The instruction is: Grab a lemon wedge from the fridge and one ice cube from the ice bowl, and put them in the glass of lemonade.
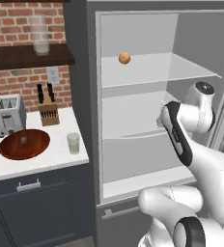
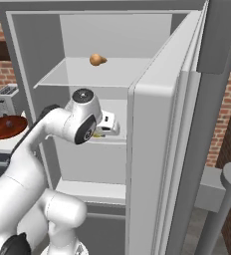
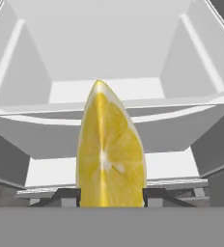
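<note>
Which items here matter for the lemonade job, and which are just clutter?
Job items:
- pale yellow lemon wedge, between the gripper fingers
- light grey fridge, door open
- round reddish-brown wooden ice bowl on the counter
- small clear glass of lemonade beside the bowl

Clutter:
- orange-brown fruit on the upper shelf
- silver toaster
- wooden knife block

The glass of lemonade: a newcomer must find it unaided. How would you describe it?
Left of the open fridge runs a white counter. The glass of lemonade stands near its front right corner, beside the wooden ice bowl. It is short, clear and pale yellow-green inside.
</note>
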Controlling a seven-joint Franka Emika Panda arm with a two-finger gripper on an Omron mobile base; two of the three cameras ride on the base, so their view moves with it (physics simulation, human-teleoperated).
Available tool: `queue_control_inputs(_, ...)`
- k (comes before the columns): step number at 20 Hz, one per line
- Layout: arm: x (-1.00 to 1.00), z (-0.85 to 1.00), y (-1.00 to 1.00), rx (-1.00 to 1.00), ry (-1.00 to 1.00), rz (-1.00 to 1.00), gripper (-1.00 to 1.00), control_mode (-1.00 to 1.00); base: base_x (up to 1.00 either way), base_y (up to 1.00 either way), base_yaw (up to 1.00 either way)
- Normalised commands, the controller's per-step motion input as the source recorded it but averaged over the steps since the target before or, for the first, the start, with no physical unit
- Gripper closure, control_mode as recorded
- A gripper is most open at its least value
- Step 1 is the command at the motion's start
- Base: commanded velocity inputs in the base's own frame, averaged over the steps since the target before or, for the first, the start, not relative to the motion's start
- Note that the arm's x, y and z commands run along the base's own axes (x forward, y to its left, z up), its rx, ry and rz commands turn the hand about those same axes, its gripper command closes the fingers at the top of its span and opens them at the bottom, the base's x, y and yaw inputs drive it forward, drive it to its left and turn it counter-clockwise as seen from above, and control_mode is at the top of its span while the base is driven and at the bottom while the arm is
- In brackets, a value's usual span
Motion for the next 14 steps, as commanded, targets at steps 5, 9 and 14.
queue_control_inputs(5, -1.0, 0.0, 0.01, 0.01, 0.0, 0.0, 1.0, -1.0, 0.0, 0.0, 0.0)
queue_control_inputs(9, -1.0, 0.29, 0.28, 0.0, 0.0, 0.0, 1.0, -1.0, 0.0, 0.0, 0.0)
queue_control_inputs(14, -0.95, 0.48, 0.5, 0.0, -0.01, 0.0, 1.0, -1.0, 0.0, 0.0, 0.0)
